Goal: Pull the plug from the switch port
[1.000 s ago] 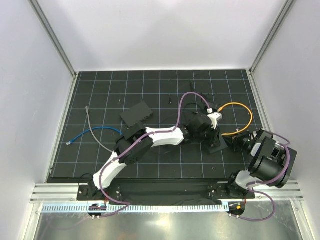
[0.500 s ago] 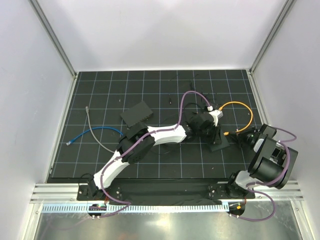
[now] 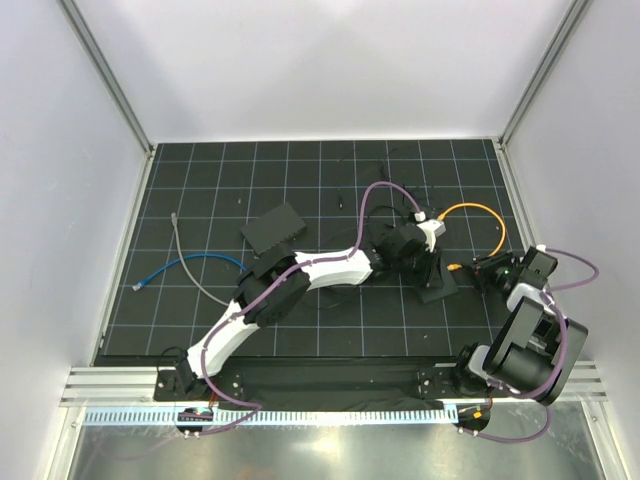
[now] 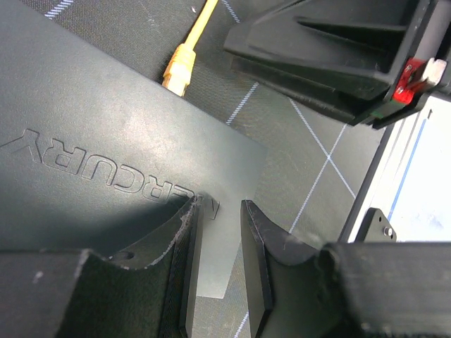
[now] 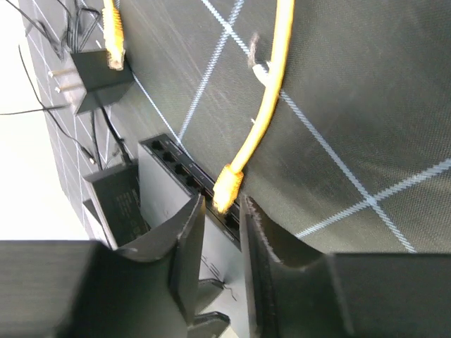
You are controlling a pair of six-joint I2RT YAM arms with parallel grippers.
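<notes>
The black switch (image 3: 436,286) lies mid-right on the mat, its top marked MERCURY in the left wrist view (image 4: 106,141). My left gripper (image 3: 424,266) rests over its top, jaws a narrow gap apart with nothing between them (image 4: 217,211). The orange plug (image 3: 455,267) sits at the switch's right edge (image 4: 177,69). In the right wrist view the plug (image 5: 227,186) touches the port row of the switch (image 5: 165,176); I cannot tell if it is seated. My right gripper (image 3: 484,270) is to the right, jaws slightly apart and empty (image 5: 222,211), the plug just beyond its tips.
The orange cable (image 3: 490,225) loops back to a power adapter (image 3: 428,222) behind the switch. A black box (image 3: 273,228) lies left of centre. A blue cable (image 3: 190,262) and a grey cable (image 3: 182,240) lie at the left. The right wall post (image 3: 515,200) is close.
My right gripper has drawn back to the right, away from the switch. The orange plug stays at the switch's edge. My left gripper has shifted slightly right over the switch.
</notes>
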